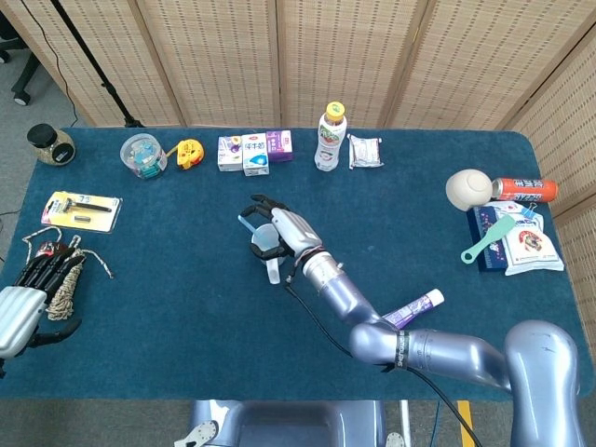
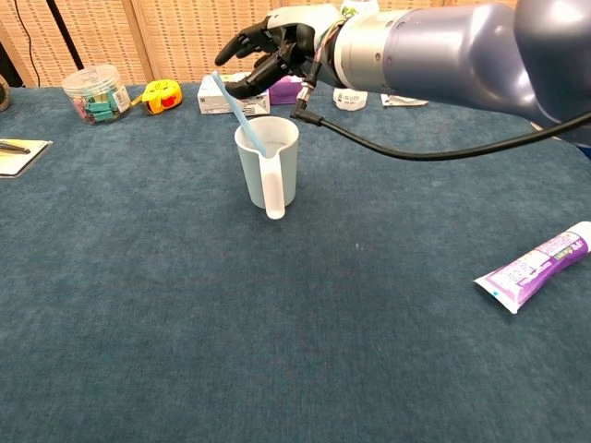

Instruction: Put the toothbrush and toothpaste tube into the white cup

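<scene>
The toothbrush (image 2: 233,107) stands tilted in the cup (image 2: 268,163). The right hand (image 2: 277,51) sits just above it, fingers apart, seemingly holding nothing; the left hand (image 1: 20,312) rests, its grip unclear

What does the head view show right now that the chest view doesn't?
Only the head view shows the left hand at the table's near-left edge beside a rope bundle, plus the bowl and packets far right. Only the chest view shows the toothbrush leaning inside the white cup, apart from the hand's fingers. Both show the right hand over the cup and the toothpaste tube lying on the table.
</scene>
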{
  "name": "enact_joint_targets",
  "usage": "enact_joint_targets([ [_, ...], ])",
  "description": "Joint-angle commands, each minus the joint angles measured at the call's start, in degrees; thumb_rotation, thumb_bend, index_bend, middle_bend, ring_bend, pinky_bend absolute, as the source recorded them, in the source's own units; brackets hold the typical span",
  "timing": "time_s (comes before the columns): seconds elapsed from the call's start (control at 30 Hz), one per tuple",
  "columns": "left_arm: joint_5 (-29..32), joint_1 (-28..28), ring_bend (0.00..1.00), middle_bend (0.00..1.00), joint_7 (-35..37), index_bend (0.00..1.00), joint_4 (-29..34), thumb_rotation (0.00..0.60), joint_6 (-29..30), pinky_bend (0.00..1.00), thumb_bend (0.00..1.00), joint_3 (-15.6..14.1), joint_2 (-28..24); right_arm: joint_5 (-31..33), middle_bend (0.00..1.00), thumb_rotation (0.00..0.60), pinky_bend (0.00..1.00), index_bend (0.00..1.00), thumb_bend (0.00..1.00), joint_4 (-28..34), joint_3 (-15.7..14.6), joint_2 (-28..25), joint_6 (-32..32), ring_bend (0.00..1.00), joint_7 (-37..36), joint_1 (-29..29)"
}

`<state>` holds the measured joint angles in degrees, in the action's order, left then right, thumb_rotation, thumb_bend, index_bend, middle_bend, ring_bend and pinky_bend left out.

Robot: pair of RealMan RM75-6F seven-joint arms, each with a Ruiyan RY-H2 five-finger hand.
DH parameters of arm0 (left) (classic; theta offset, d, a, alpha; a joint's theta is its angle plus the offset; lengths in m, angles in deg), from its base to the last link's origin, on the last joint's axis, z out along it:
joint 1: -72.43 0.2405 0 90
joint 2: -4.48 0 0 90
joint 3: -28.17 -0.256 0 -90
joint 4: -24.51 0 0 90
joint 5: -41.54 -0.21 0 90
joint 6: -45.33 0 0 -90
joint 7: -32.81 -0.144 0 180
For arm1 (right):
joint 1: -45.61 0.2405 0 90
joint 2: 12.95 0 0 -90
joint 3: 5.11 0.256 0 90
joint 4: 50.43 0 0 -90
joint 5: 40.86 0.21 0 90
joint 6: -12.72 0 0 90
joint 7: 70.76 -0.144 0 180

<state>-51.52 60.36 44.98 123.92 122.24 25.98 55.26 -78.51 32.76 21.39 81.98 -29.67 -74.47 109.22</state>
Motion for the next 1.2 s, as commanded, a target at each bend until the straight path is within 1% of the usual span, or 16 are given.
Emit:
enact_joint_targets([
  [0.03, 0.06, -0.02, 0.00, 0.00, -0.01, 0.00, -0.01, 0.600, -0.02, 0.00, 0.24, 0.02, 0.00, -4.07, 0.03, 0.600, 0.00, 0.20, 0.44, 1.01, -0.03, -0.97, -0.23, 0.00, -2.18, -1.91],
  [0.1, 0.00, -0.08, 0.00, 0.00, 0.19, 0.00, 0.02, 0.600, -0.07, 0.00, 0.24, 0.01, -0.05, -7.39, 0.03, 0.600, 0.00, 0.18, 0.44, 3.30, 0.01, -2.92, -1.04, 0.00, -3.07, -3.46],
  [0.17, -0.22, -0.15, 0.00, 0.00, 0.47, 0.00, -0.06, 0.600, -0.14, 0.00, 0.24, -0.08, -0.16, -11.89, 0.02, 0.600, 0.00, 0.17, 0.44, 8.23, -1.21, -8.59, -1.92, 0.00, -2.28, -6.38],
  [0.2, -0.26, -0.17, 0.00, 0.00, 0.54, 0.00, -0.07, 0.600, -0.15, 0.00, 0.24, -0.09, -0.19, -12.69, 0.01, 0.600, 0.00, 0.16, 0.44, 9.37, -1.48, -9.88, -1.81, 0.00, -2.42, -7.07],
  [0.23, -0.31, -0.17, 0.00, 0.00, 0.68, 0.00, -0.09, 0.600, -0.13, 0.00, 0.24, -0.12, -0.24, -14.43, 0.01, 0.600, 0.00, 0.15, 0.44, 11.26, -2.14, -12.54, -1.81, 0.00, -2.47, -8.51],
  [0.4, -0.37, -0.10, 0.00, 0.00, 0.40, 0.00, -0.06, 0.600, -0.07, 0.00, 0.24, -0.21, -0.16, -20.46, 0.00, 0.600, 0.00, 0.11, 0.44, 16.10, -5.12, -21.49, -1.40, 0.00, -3.09, -13.55],
  [0.47, -0.45, -0.13, 0.00, 0.00, -0.14, 0.00, 0.15, 0.600, -0.22, 0.00, 0.24, -0.29, -0.03, -23.42, 0.00, 0.600, 0.00, 0.09, 0.44, 17.57, -7.00, -25.93, -0.66, 0.00, -3.52, -15.89],
  [0.5, -0.60, -0.19, 0.00, 0.00, -0.87, 0.00, 0.32, 0.600, -0.34, 0.00, 0.24, -0.33, 0.15, -25.57, 0.00, 0.600, 0.00, 0.08, 0.44, 18.00, -8.59, -28.70, -0.31, 0.00, -3.46, -17.46],
  [0.53, -1.04, -0.34, 0.00, 0.00, -2.04, 0.00, 0.70, 0.600, -0.66, 0.00, 0.24, -0.51, 0.46, -29.07, 0.00, 0.600, 0.00, 0.07, 0.44, 17.78, -12.12, -32.54, -0.07, 0.00, -1.84, -19.97],
  [0.6, -0.92, -0.33, 0.00, 0.00, -2.93, 0.00, 1.04, 0.600, -0.80, 0.00, 0.24, -0.53, 0.65, -32.45, 0.00, 0.600, 0.00, 0.06, 0.44, 17.41, -14.09, -34.41, -0.33, 0.00, -1.83, -21.46],
  [0.63, -0.71, -0.39, 0.00, 0.00, -3.58, 0.00, 1.30, 0.600, -0.99, 0.00, 0.24, -0.48, 0.82, -35.35, 0.00, 0.600, 0.00, 0.06, 0.44, 15.80, -16.47, -35.43, -0.48, 0.00, -0.20, -22.56],
  [0.73, -0.09, -0.52, 0.00, 0.00, -4.58, 0.00, 1.71, 0.600, -1.40, 0.00, 0.24, -0.31, 1.03, -40.12, 0.00, 0.600, 0.00, 0.06, 0.44, 13.11, -20.17, -36.04, -1.34, 0.00, 2.15, -24.28],
  [0.83, 0.48, -0.70, 0.00, 0.00, -5.12, 0.00, 1.96, 0.600, -1.75, 0.00, 0.24, -0.10, 1.16, -43.40, 0.00, 0.600, 0.00, 0.05, 0.44, 10.81, -23.45, -35.93, -2.39, 0.00, 4.23, -26.07],
  [1.0, 1.17, -1.06, 0.00, 0.00, -5.93, 0.00, 2.28, 0.600, -2.47, 0.00, 0.24, 0.12, 1.36, -47.16, 0.00, 0.600, 0.00, 0.06, 0.45, 8.10, -26.50, -34.25, -4.75, 0.00, 5.68, -28.21],
  [1.1, 1.23, -1.15, 0.00, 0.00, -6.29, 0.00, 2.40, 0.600, -2.70, 0.00, 0.24, 0.07, 1.41, -49.44, 0.00, 0.600, 0.00, 0.07, 0.46, 5.68, -27.74, -32.97, -6.65, 0.00, 9.80, -29.07],
  [1.2, 1.11, -1.06, 0.00, 0.00, -6.43, 0.00, 2.41, 0.600, -2.58, 0.00, 0.24, -0.04, 1.37, -49.59, 0.00, 0.600, 0.00, 0.06, 0.46, 7.22, -29.39, -33.61, -5.08, 0.00, 9.48, -29.42],
])
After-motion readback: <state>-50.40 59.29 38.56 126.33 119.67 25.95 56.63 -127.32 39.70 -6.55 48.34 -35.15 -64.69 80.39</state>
